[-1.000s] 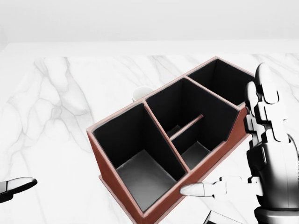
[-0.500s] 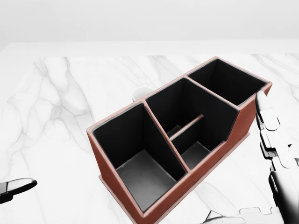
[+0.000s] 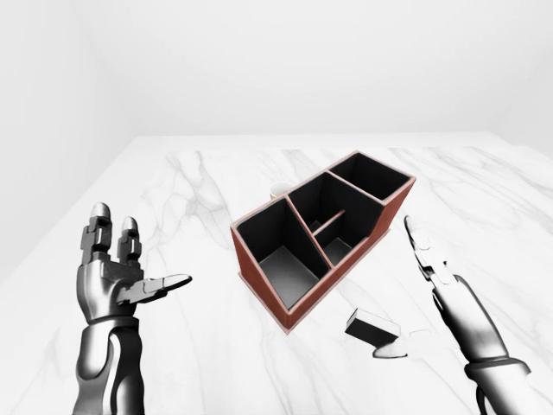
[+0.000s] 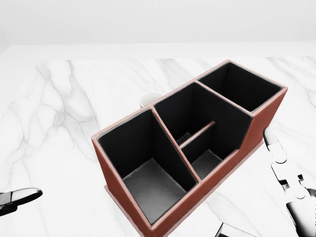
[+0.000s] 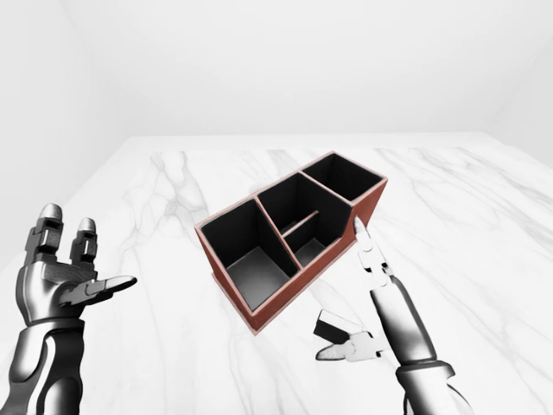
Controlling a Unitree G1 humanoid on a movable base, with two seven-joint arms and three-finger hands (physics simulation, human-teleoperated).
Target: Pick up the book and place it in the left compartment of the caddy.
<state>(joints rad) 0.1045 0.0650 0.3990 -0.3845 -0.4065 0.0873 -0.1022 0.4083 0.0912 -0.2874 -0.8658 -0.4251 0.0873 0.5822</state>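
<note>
The red-brown caddy (image 3: pixel 321 246) with black-lined compartments stands at an angle on the white marble table. Its big left compartment (image 3: pixel 278 251) holds nothing. A small dark book (image 3: pixel 371 326) lies flat on the table just below the caddy's right half; only its corner (image 4: pixel 232 231) shows in the head view. My right hand (image 3: pixel 399 290) is open to the right of the book, fingers (image 3: pixel 423 252) stretched up beside the caddy and the thumb tip close to the book's lower edge. At the left of the view my left hand (image 3: pixel 147 251) is raised, open and holding nothing.
A white cup (image 4: pixel 149 98) stands just behind the caddy's long upper-left wall. The marble table (image 3: pixel 199 346) reaches to a plain white wall at the top, and its left edge (image 3: pixel 52 251) runs close by my left hand.
In the head view my right hand has dropped from standing tall beside the caddy's right end to the bottom right corner. The left hand and the caddy have stayed put.
</note>
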